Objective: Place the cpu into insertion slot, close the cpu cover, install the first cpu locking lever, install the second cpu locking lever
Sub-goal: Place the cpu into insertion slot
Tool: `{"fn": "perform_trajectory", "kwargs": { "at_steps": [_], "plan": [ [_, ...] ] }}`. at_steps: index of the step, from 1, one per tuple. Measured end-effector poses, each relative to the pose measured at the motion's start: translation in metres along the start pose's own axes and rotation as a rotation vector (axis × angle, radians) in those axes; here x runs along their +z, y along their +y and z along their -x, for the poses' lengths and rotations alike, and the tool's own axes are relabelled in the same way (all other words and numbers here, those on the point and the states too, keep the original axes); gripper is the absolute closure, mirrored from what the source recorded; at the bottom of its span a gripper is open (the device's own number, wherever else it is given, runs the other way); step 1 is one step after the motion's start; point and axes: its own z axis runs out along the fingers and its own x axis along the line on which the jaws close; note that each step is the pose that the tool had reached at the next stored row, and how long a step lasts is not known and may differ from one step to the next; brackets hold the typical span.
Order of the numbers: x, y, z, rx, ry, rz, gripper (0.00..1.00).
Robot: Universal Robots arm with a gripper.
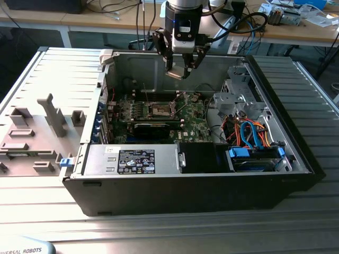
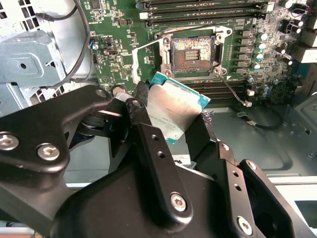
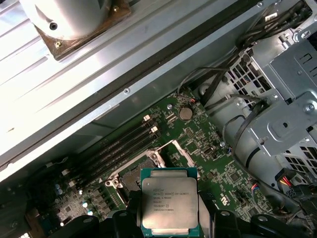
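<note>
My gripper (image 1: 176,72) is shut on the cpu (image 1: 175,74) and hangs above the open computer case, over the back part of the green motherboard (image 1: 196,119). In both wrist views the cpu (image 2: 174,110) (image 3: 170,203) is a flat silver-grey square with a teal rim, clamped by its edges between black fingers (image 2: 140,111). The insertion slot (image 1: 159,109) (image 2: 192,52) lies uncovered below, its dark contact field showing; the cpu hides part of the insertion slot (image 3: 132,171) in the first wrist view. The cpu cover (image 2: 137,64) (image 3: 181,151) stands swung open beside the slot. A thin lever wire (image 2: 232,93) sticks out next to it.
A silver power supply (image 1: 132,159) fills the case's front. A drive cage (image 1: 241,95) with blue and orange cables (image 1: 251,135) sits on the exterior view's right. A long black card (image 1: 153,127) lies in front of the slot. Memory slots (image 2: 198,12) flank it. Grey fixtures (image 1: 50,114) stand outside.
</note>
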Motion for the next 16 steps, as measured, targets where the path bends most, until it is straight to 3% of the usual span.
{"fn": "perform_trajectory", "kwargs": {
  "at_steps": [16],
  "plan": [
    [0.0000, 0.0000, 0.0000, 0.017, -0.0015, 0.0004, 0.46]
  ]
}}
